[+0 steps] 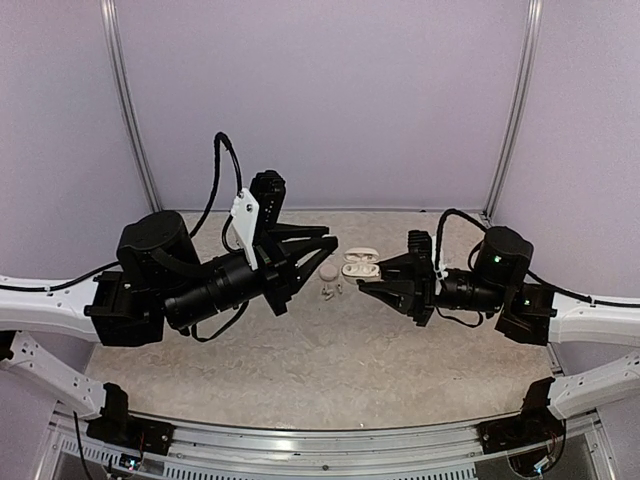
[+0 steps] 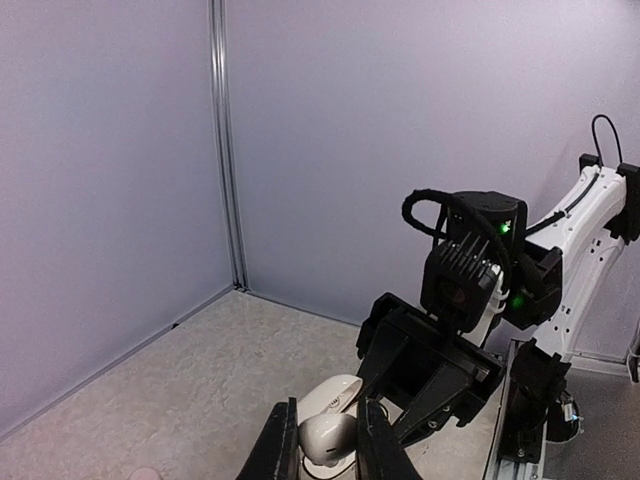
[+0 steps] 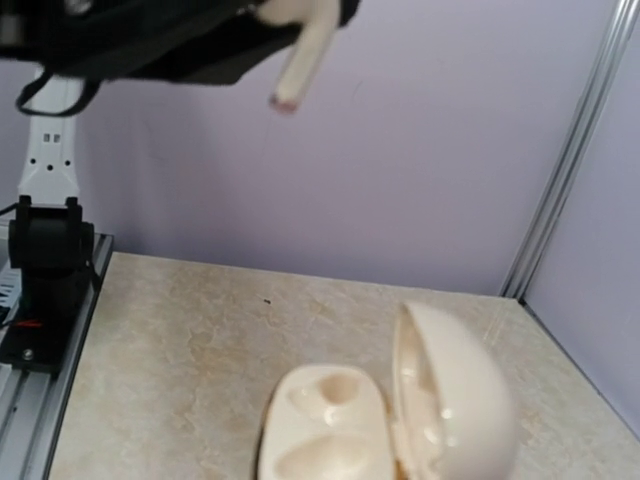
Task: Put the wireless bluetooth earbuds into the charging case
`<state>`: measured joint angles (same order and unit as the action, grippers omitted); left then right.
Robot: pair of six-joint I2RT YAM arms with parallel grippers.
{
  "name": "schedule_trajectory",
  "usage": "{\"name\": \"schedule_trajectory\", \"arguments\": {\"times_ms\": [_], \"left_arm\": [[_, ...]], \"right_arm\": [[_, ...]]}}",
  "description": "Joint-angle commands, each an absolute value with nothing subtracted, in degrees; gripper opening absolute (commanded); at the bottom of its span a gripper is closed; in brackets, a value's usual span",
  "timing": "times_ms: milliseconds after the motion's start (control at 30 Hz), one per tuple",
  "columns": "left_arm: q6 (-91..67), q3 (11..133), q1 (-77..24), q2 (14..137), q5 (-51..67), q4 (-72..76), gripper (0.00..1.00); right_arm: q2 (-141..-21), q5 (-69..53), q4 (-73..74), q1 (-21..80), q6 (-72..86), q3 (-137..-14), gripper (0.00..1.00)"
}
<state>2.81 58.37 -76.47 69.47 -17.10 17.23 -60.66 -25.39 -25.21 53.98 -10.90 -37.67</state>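
The charging case is held open above the table. In the right wrist view its base shows two bare wells and the lid stands upright beside it. My left gripper hovers just left of the case, shut on a small white earbud with a dark spot. The earbud's stem hangs blurred above the case. My right gripper holds the case from the right between its fingertips; its wrist view does not show them. Small pale pieces on the table are too small to identify.
A round flat whitish puck lies on the table just under the left fingertips, left of the case. Purple walls with metal posts close off the back and sides. A metal rail runs along the near edge.
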Motion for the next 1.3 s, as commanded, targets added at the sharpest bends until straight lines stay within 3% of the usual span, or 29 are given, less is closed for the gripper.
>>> {"name": "schedule_trajectory", "arguments": {"times_ms": [0, 1267], "left_arm": [[5.9, 59.7, -76.9, 71.2, -16.1, 20.2, 0.10], [8.1, 60.9, -75.9, 76.3, -19.0, 17.8, 0.08]], "right_arm": [[-62.0, -24.0, -27.8, 54.8, -8.0, -39.6, 0.00], [-61.2, -27.5, -32.4, 55.8, -0.3, -39.0, 0.00]]}}
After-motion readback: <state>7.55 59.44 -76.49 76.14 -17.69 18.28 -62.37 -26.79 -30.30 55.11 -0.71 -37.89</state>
